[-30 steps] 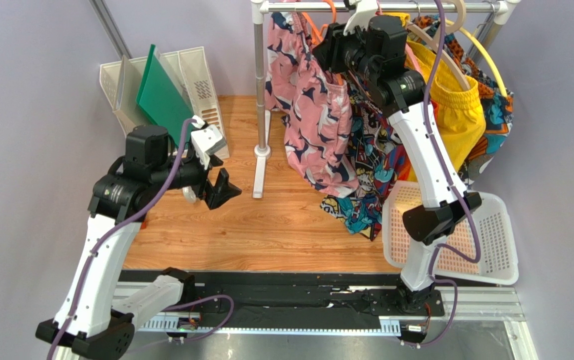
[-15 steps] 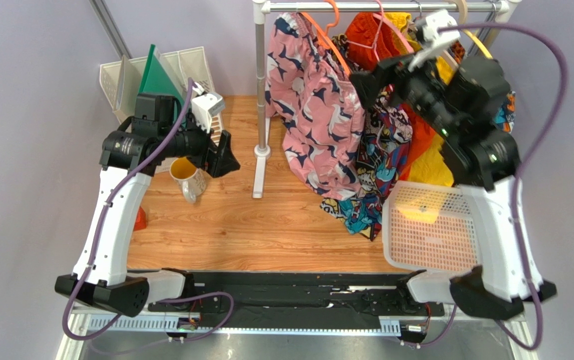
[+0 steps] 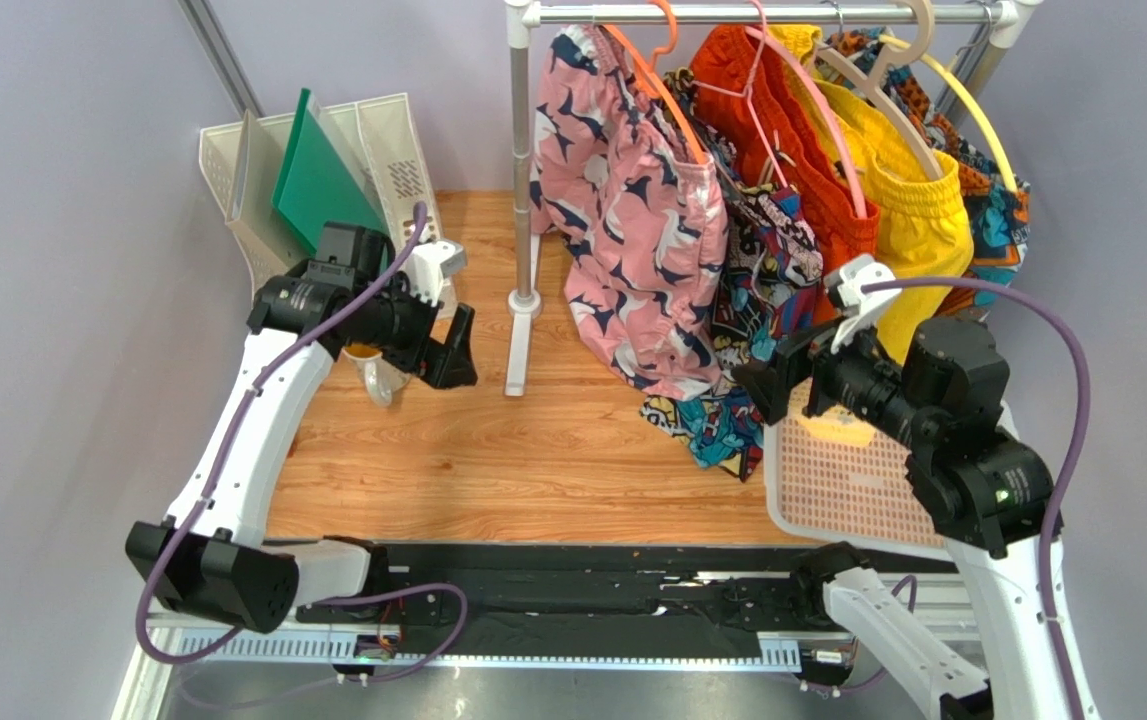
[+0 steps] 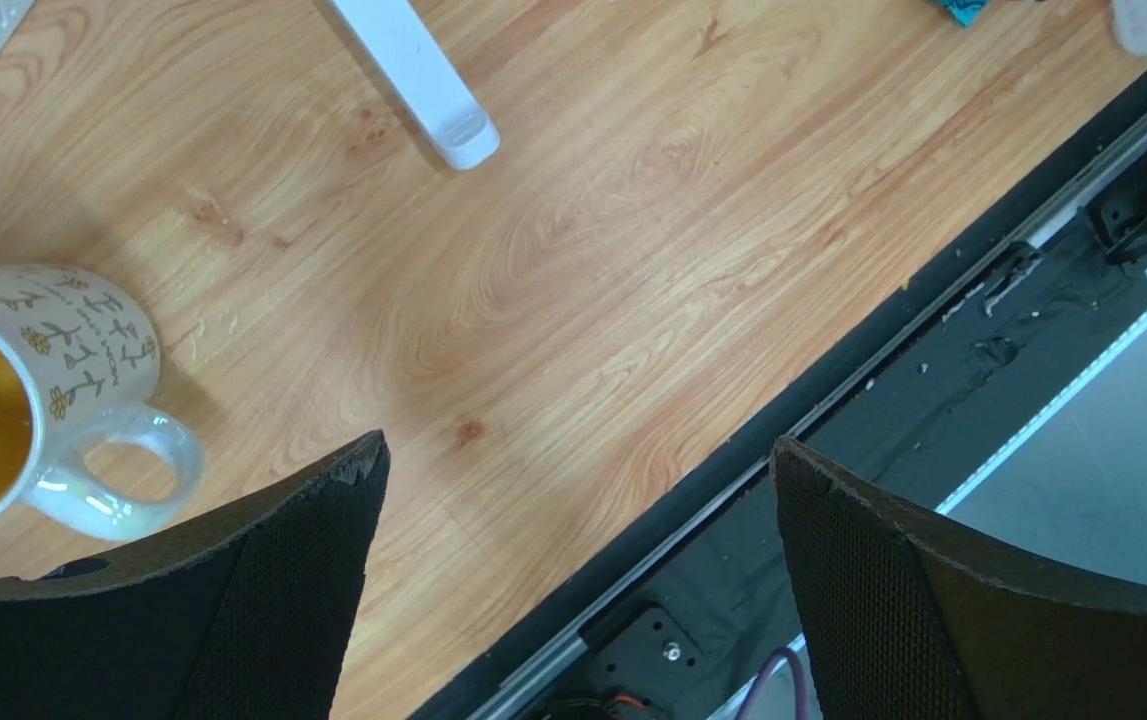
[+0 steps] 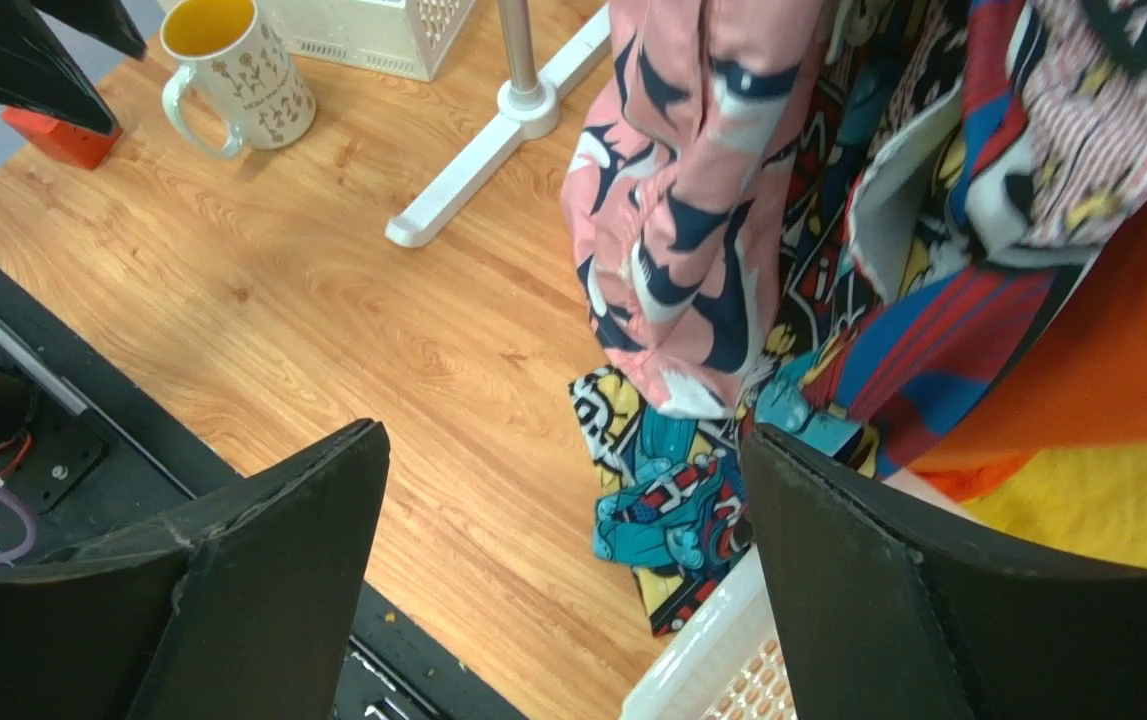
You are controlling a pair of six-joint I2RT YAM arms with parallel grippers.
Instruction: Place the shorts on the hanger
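The shorts (image 3: pixel 627 225) hang from the hanger (image 3: pixel 659 93), whose hook sits on the rail (image 3: pixel 745 14) at the left end of the row of clothes, with nothing touching them. I judge the placing itself to be done, and the step in hand to be the release and retreat. The right jaws stand wide and empty, well above the back left corner of the basket (image 3: pixel 895 495) and pointing toward the bottom of the hanging clothes. The left jaws are also wide and empty, held over the table (image 3: pixel 564 450) just beside the mug (image 4: pixel 23 390). What is left calls for little. Both arms should draw back to rest without brushing the hems or knocking the mug, and the shorts should be checked to see that they stay seated on the hanger's sloping arm. Whether they are threaded through it or only draped over it, I cannot tell. A second ago the right arm was stretched up to the rail with its jaws at the hanger's top, hiding it. Half a second ago it was pulling back past the clothes, and now it is down and well apart from them, so the hanger and waistband show in full. Meanwhile the left arm has kept near the mug, and its jaws have stayed wide throughout.
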